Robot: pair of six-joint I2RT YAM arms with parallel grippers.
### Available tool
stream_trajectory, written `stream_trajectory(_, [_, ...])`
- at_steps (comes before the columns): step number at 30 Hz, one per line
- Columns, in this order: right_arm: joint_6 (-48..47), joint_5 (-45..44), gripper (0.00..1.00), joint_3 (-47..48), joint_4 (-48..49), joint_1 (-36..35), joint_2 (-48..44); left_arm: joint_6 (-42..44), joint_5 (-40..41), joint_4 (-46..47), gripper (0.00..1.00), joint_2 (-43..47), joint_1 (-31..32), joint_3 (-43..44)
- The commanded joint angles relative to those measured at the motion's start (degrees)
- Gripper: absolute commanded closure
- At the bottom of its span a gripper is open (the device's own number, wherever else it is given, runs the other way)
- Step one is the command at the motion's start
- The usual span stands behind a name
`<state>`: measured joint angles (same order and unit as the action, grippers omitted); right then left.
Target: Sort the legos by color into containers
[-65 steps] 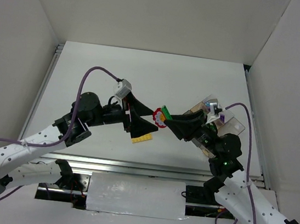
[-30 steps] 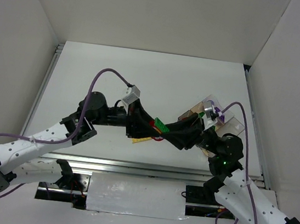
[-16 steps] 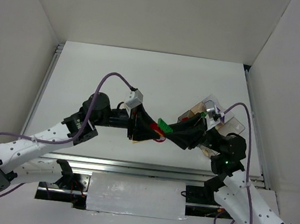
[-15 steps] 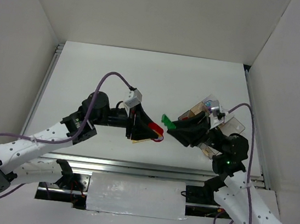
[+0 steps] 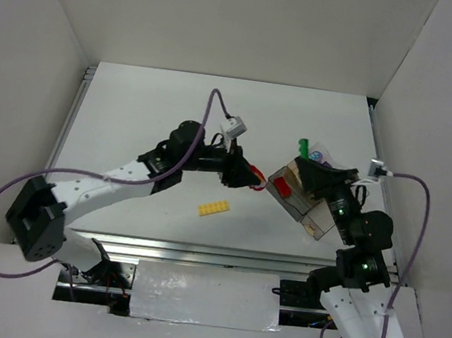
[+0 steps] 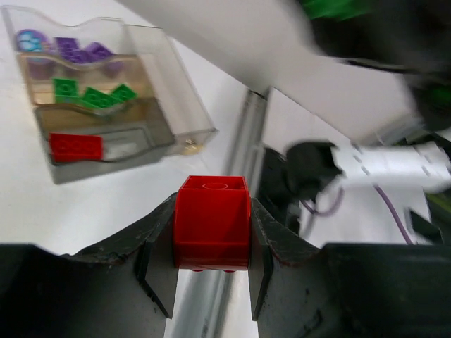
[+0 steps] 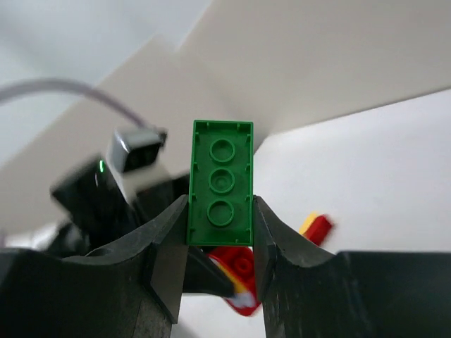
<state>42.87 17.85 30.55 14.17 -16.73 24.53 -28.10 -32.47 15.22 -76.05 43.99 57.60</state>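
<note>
My left gripper (image 5: 252, 175) is shut on a red brick (image 6: 211, 222), held in the air just left of the clear organizer box (image 5: 311, 220). In the left wrist view the box (image 6: 176, 91) holds purple pieces (image 6: 77, 51) in its far compartment. Green bricks (image 6: 91, 96) fill the middle one, and a flat red brick (image 6: 75, 146) lies in the near one. My right gripper (image 5: 304, 156) hangs above the box's far end, shut on a green brick (image 7: 220, 183) whose hollow underside faces the camera. A flat yellow studded plate (image 5: 213, 208) lies on the table.
The white table (image 5: 150, 109) has white walls on three sides and a metal rail (image 5: 198, 253) along its near edge. In the right wrist view a blurred red and yellow piece (image 7: 316, 227) lies beyond the green brick.
The grippers met mid-table over joined bricks, then parted. The right one rose toward the box with the green brick. The left one swung right and back with the red brick.
</note>
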Motion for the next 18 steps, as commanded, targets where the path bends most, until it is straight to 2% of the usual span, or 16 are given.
stream_trajectory(1, [4.7, -32.8, 1.00, 8.8, -26.1, 0.3, -5.5, -4.3, 7.1, 7.0, 1.00, -11.7, 1.3, 7.2])
stream_trajectory(3, [4.6, -38.9, 1.00, 12.4, -30.1, 0.4, -7.7, -4.0, 12.2, 6.4, 1.00, -16.8, 3.3, 13.3])
stream_trajectory(7, [4.0, -44.7, 1.00, 18.8, -41.3, 0.4, -5.9, -5.5, 18.3, 2.3, 1.00, -31.7, 5.1, 24.5])
stream_trajectory(8, [3.3, -45.6, 1.00, 20.4, -42.6, 0.4, -4.8, -6.4, 19.5, 1.3, 1.00, -33.5, 5.3, 28.0])
stream_trajectory(9, [3.0, -46.4, 1.00, 20.9, -43.5, 0.4, -4.4, -6.7, 21.6, 0.7, 1.00, -35.3, 5.5, 29.1])
stream_trajectory(11, [1.6, -45.9, 1.00, 21.0, -43.9, 0.5, -4.6, -7.3, 24.5, -1.4, 0.94, -39.0, 6.1, 31.4])
stream_trajectory(14, [0.5, -45.4, 1.00, 20.0, -42.7, 0.4, -5.3, -7.7, 27.9, -4.1, 0.92, -42.4, 7.4, 33.6])
stream_trajectory(17, [0.0, -43.9, 1.00, 19.4, -41.9, 0.5, -4.4, -8.3, 29.1, -4.4, 0.80, -44.6, 8.2, 34.2])
stream_trajectory(18, [-0.1, -43.3, 1.00, 19.3, -41.5, 0.4, -4.1, -8.6, 29.1, -4.5, 0.72, -45.5, 8.2, 34.4])
